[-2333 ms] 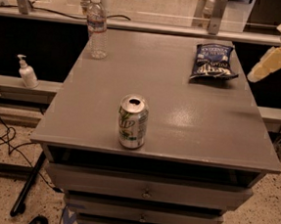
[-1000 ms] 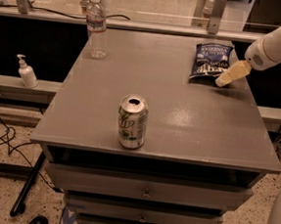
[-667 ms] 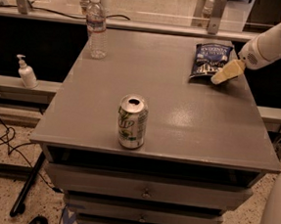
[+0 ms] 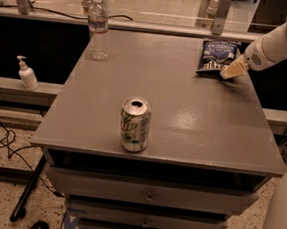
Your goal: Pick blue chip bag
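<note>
Across the grey table (image 4: pixel 183 120), the gripper (image 4: pixel 231 70) has been brought in to the blue chip bag (image 4: pixel 216 53) at the far corner, seemingly touching it; its hold cannot be told; pickup is judged near.

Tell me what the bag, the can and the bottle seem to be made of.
Bag: likely thin plastic film, glossy and crinkled.
Can: metal, probably aluminium, shiny silver rim.
Bottle: clear plastic, see-through.
The hand, at the bag's right edge, looks matte cream, maybe plastic or rubber.
</note>
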`<state>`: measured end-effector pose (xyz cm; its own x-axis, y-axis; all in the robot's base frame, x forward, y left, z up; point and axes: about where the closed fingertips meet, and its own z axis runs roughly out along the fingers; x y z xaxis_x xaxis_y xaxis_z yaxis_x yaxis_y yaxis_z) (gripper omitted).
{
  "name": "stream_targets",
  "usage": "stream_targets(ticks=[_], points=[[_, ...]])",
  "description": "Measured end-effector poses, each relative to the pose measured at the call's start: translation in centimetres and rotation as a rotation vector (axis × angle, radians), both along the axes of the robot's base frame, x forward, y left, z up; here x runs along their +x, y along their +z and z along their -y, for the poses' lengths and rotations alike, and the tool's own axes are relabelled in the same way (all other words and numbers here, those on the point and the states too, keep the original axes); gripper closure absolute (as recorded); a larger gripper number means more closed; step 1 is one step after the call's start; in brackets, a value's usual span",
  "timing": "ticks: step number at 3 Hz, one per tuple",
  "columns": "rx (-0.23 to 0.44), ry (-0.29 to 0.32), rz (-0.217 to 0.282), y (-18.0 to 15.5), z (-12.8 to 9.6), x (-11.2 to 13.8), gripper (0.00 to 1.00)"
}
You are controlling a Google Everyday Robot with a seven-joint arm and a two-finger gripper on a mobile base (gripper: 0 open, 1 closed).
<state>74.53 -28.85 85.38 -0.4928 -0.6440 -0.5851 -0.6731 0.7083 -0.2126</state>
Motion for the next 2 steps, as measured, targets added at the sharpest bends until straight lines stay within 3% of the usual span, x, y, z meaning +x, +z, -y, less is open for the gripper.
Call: stream_targets(ticks=[1,2], points=[[0.012,0.017,0.010,0.7,-0.7,0.1,0.85],[0.029,0.059,0.026,2.0,-2.4,0.2,1.00]])
